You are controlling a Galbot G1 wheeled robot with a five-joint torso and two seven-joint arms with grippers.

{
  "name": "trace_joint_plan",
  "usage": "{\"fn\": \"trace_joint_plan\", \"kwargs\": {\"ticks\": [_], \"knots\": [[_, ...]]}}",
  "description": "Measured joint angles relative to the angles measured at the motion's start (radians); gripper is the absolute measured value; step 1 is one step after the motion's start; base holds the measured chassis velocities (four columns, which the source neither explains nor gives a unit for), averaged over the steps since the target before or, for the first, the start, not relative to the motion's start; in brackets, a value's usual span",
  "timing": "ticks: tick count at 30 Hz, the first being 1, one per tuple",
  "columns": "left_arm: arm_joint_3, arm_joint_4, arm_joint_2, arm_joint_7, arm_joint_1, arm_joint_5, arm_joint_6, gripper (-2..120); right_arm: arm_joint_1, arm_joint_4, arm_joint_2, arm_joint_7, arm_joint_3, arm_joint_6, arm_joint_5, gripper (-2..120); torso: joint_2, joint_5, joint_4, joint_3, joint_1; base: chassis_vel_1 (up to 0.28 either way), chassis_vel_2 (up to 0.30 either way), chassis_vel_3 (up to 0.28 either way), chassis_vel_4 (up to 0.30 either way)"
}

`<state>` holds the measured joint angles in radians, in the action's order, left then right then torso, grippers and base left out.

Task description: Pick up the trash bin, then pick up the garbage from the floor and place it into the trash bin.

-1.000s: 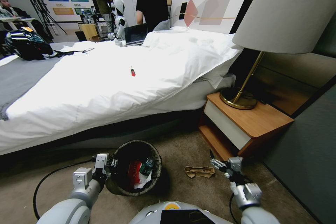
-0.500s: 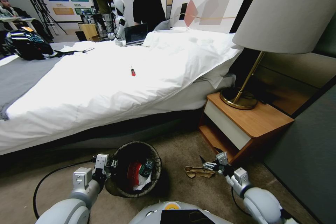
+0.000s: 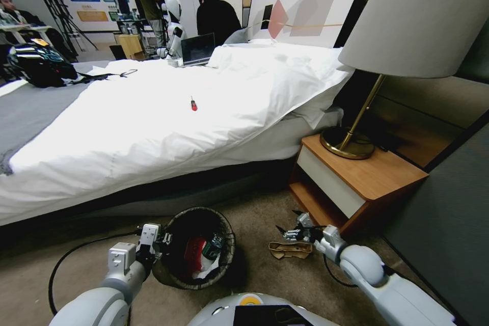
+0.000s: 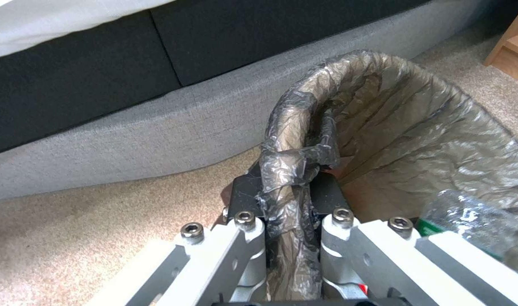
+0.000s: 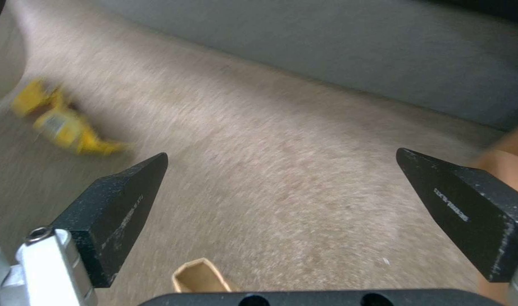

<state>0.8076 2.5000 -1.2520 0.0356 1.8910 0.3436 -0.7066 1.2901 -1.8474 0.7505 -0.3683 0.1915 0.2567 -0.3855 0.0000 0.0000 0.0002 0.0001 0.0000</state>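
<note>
Trash bin (image 3: 196, 249) rim grasped by left end effector (image 4: 287, 199), right end effector (image 3: 291, 224) open above cardboard scrap (image 3: 290, 250)

We see thin, crinkled, glossy brownish plastic film lining the trash bin (image 4: 406, 123), bunched at the rim between matt black pads on the left gripper (image 4: 287, 199), with brushed silver metal links and dark hex screws. Right gripper (image 5: 281, 191) fingers (image 5: 120, 204) are matt black, finely grainy. Carpet (image 5: 281, 140) is short beige pile, rough. Bed base (image 4: 174, 131) is grey woven cloth. Cardboard piece (image 3: 290, 249) is dull brown. Yellow wrapper (image 5: 66, 127) looks shiny. Nightstand (image 3: 367, 173) has smooth wood grain. Duvet (image 3: 153, 122) is white matt cloth.
</note>
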Motion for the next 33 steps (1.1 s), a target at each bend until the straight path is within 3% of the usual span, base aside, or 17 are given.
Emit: {"fn": "trace_joint_plan", "kwargs": {"ticks": [6,10,18,27,33], "knots": [[-0.006,0.000,-0.017,0.001,-0.004,-0.003,0.000,6,-0.080,0.104,-0.008,-0.195,-0.045,-0.012,0.066,100,0.000,0.0000,-0.0002,0.000,0.000,0.000,0.000,0.000,0.000],[-0.011,0.000,-0.025,0.001,-0.007,-0.010,0.000,6,-0.102,0.153,0.007,-0.257,-0.061,-0.022,0.120,100,0.000,-0.0001,-0.0005,0.000,0.000,0.000,0.000,0.000,0.000],[-0.011,0.000,-0.033,0.002,-0.007,-0.019,0.000,6,-0.168,0.240,0.040,-0.330,-0.098,-0.017,0.181,100,0.000,0.0001,-0.0001,0.000,0.000,0.000,0.000,0.000,0.000],[-0.009,0.000,-0.037,0.002,-0.005,-0.021,0.000,6,-0.197,0.275,0.045,-0.357,-0.136,-0.002,0.201,100,0.000,0.0000,-0.0002,0.000,0.000,0.000,0.000,0.000,0.000],[-0.016,0.000,-0.038,0.002,-0.012,-0.026,0.001,6,-0.224,0.365,0.058,-0.372,-0.173,-0.001,0.212,100,0.000,0.0000,-0.0002,0.000,0.000,0.000,0.000,0.000,0.000]]}}
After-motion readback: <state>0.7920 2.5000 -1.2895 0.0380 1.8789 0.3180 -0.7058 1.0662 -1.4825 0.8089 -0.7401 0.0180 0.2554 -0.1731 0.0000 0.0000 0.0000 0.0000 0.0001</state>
